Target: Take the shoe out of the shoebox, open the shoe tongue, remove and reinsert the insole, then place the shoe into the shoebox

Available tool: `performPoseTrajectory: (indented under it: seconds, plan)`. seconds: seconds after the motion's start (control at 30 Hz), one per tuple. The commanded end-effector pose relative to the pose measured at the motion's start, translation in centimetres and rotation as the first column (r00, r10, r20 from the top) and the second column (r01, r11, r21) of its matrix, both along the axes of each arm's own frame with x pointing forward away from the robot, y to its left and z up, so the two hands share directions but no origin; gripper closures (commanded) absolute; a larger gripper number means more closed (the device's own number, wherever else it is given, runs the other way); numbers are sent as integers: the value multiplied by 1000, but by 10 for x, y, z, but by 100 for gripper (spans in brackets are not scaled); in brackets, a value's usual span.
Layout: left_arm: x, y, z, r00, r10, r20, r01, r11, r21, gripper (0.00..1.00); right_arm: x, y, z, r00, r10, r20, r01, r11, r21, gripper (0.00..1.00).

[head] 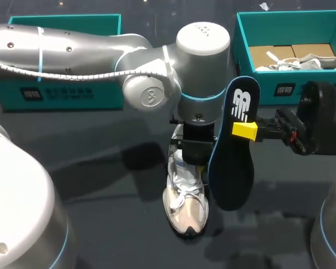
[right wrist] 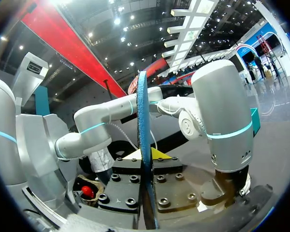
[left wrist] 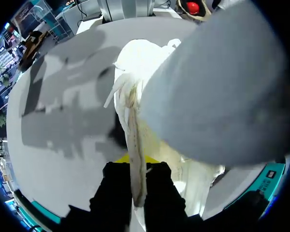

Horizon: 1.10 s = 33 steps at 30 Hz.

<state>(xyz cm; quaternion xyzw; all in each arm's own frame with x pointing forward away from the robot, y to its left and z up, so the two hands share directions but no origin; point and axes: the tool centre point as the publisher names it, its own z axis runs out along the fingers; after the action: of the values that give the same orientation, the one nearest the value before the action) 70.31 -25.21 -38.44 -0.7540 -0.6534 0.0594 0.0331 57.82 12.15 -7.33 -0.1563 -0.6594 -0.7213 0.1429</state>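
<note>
Insole [head: 233, 168] upright between right fingers [head: 245, 130]

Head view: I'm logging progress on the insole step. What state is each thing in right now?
shoe: out of the box, standing on the table.
insole: out of the shoe, held in the air on edge.
left gripper: shut on the shoe's upper.
right gripper: shut on the insole.
right shoebox: open, another shoe inside.
</note>
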Motion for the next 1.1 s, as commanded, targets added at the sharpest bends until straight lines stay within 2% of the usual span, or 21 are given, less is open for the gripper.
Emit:
performPoseTrajectory:
  seconds: [0.03, 0.1, 0.13, 0.17, 0.23, 0.33, 0.43, 0.5, 0.63, 0.73, 1.1]
  plan:
    - [0, -3, 2, 1000, 12, -2, -12, 1000, -14, 67, -3, 0, 0, 1000, -4, -1, 4, 1000, -2, 100]
    - [2, -5, 7, 999, 33, -6, -33, 999, -40, 42, -3, 0, 0, 1000, -4, -1, 4, 1000, -2, 100]
    - [4, -6, 10, 999, 45, -13, -45, 998, -48, 23, -3, 0, 0, 1000, -4, -1, 4, 1000, -2, 100]
    - [5, -7, 13, 998, 60, -2, -60, 996, -70, 14, -3, 0, 0, 1000, -4, -1, 4, 1000, -2, 100]
    - [9, -8, 21, 997, 80, -15, -81, 992, -96, 2, -3, 0, 0, 1000, -4, -1, 4, 1000, -2, 100]
    - [17, -9, 36, 993, 117, -34, -121, 981, -152, 0, -3, 0, 0, 1000, -4, -1, 4, 1000, -2, 100]
    - [24, -6, 57, 985, 160, -71, -173, 953, -251, 0, -3, 0, 0, 1000, -4, -1, 4, 1000, -2, 100]
    - [29, -2, 75, 977, 186, -101, -209, 921, -329, 0, -3, 0, 0, 1000, -4, -1, 4, 1000, -2, 100]
    - [41, -1, 107, 961, 232, -151, -274, 867, -416, 0, -3, 0, 0, 1000, -4, -1, 4, 1000, -2, 100]
    - [47, -1, 132, 944, 257, -205, -327, 804, -498, 0, -3, 0, 0, 1000, -4, -1, 4, 1000, -2, 100]
    - [47, -1, 132, 944, 257, -205, -327, 804, -498, 0, -3, 0, 0, 1000, -4, -1, 4, 1000, -2, 100]
